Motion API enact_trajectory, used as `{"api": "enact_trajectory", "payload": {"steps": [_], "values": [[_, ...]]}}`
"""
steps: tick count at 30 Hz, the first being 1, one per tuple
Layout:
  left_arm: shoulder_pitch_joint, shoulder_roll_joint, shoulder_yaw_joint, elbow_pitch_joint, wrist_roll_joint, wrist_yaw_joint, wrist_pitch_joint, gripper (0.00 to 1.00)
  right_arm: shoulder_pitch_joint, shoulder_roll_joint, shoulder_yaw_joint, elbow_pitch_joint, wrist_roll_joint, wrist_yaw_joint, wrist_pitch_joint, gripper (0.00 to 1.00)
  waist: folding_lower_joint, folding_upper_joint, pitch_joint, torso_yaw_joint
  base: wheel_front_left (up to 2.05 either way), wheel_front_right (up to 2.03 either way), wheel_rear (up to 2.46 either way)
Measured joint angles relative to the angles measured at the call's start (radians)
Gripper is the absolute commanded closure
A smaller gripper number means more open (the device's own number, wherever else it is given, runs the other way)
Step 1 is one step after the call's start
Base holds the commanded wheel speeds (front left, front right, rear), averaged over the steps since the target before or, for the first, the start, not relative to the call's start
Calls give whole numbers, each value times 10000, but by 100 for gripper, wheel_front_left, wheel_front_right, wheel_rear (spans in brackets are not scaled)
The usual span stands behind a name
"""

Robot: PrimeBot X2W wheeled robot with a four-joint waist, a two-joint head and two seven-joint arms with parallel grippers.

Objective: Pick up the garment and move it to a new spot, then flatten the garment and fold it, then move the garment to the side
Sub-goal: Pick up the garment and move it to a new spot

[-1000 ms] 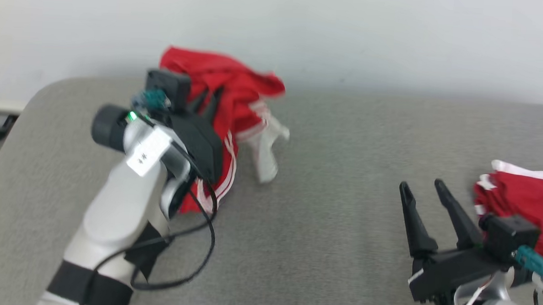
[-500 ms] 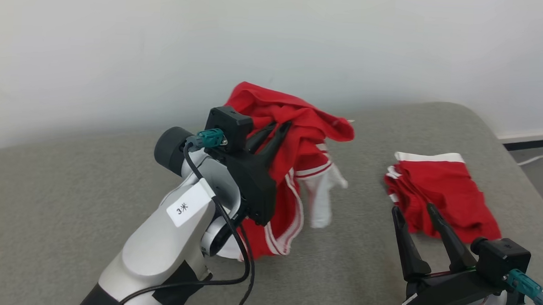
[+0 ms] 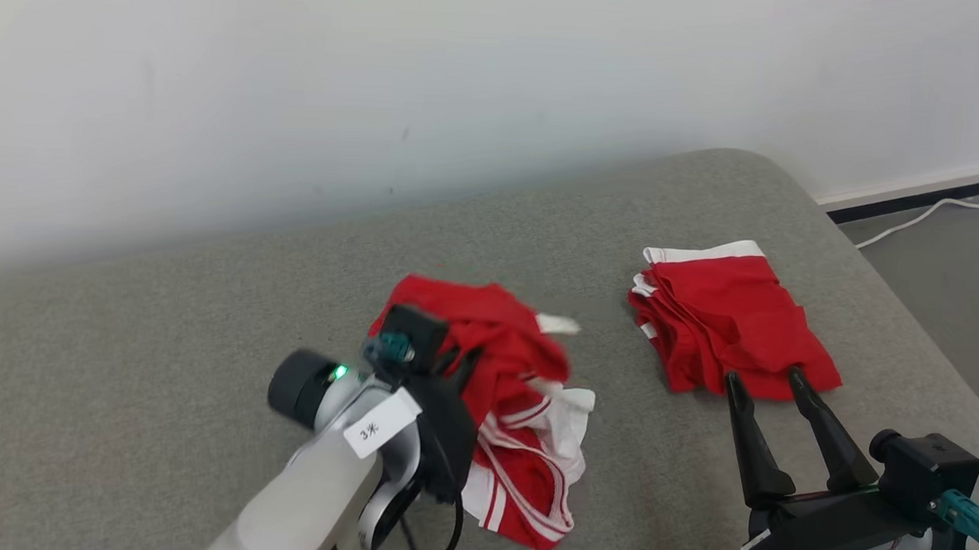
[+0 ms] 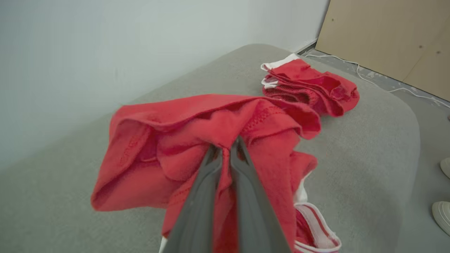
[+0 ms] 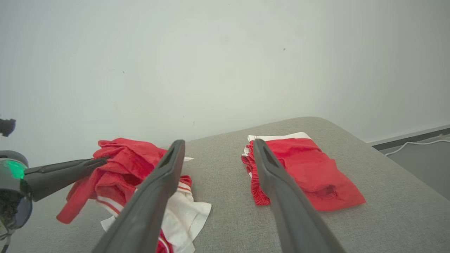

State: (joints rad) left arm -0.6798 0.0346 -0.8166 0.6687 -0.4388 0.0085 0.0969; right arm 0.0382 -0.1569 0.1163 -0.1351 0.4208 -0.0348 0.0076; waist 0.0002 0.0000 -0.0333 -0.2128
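1. Wall (image 3: 383, 72): plain white, behind the whole work area.
2. Padded surface (image 3: 121, 375): grey fabric top with rounded corners, carrying everything below.
3. Floor (image 3: 952, 270): grey, seen past the surface's right end.
4. Board (image 4: 386, 35): pale wood, standing on the floor beyond that end.
5. Garment (image 3: 518, 367): red with white stripes and white panels, crumpled. It sits near the middle of the surface. Its upper bunch is lifted in a pinch, while the lower striped part rests on the grey top.
6. Folded stack (image 3: 727, 318): red cloth with white edging, lying flat to the right of the garment and apart from it.
7. Left gripper (image 4: 225, 146): dark fingers pressed almost together, pinching a fold of the garment's red fabric between their tips. The pale forearm carries a small white label.
8. Right gripper (image 3: 763, 376): fingers spread wide and holding nothing, with the tips at the near edge of the folded stack. I cannot tell whether they touch it.
9. Cable (image 3: 922, 213): white, trailing across the floor along the skirting.
10. Shoe (image 4: 442, 214): pale, on the floor at the edge of the left wrist view, belonging to a person.
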Motion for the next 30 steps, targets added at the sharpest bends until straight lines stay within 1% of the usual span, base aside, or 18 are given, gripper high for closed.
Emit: {"api": "enact_trajectory", "payload": {"steps": [3, 6, 7, 8, 9, 10, 15, 21, 30], "values": [[383, 96, -8, 508, 44, 0, 40, 100, -9, 4, -13, -4, 0, -2, -48, 0, -1, 0, 66, 163, 0, 0, 0], [457, 374, -48, 913, 92, -4, 94, 100, -8, 0, -59, -8, 2, -2, -84, 0, -1, 0, 108, 360, 0, 0, 0], [486, 481, -46, 1009, 100, -10, 94, 82, -10, 2, -54, -6, 2, -2, -88, 0, -1, 0, 117, 432, 0, 0, 0], [552, 591, -59, 1089, 134, -19, 92, 60, -11, 10, -46, 0, 2, -2, -88, 0, -1, 0, 123, 504, 0, 0, 0], [632, 654, -75, 1231, 226, -67, 94, 13, -13, 13, -44, 8, 2, -2, -90, 0, -1, 0, 126, 579, 0, 0, 0], [716, 704, -81, 1321, 270, -88, 94, 0, -17, 15, -44, 19, 2, -2, -90, 0, -1, 1, 127, 651, 0, 0, 0], [980, 777, -8, 1638, 259, -59, 77, 0, -17, 15, -38, 102, 2, -2, -94, 0, -1, 0, 81, 1015, 0, 0, 0], [1070, 993, 182, 1870, 176, 13, -119, 0, -1, 13, -25, 222, 4, -2, -127, 0, -1, 0, -84, 1385, 0, 0, 0], [1228, 738, -8, 1513, 174, -13, -552, 0, 206, 13, -4, 334, 21, -2, -169, 0, -2, 0, -431, 1855, 0, 0, 0]]}}
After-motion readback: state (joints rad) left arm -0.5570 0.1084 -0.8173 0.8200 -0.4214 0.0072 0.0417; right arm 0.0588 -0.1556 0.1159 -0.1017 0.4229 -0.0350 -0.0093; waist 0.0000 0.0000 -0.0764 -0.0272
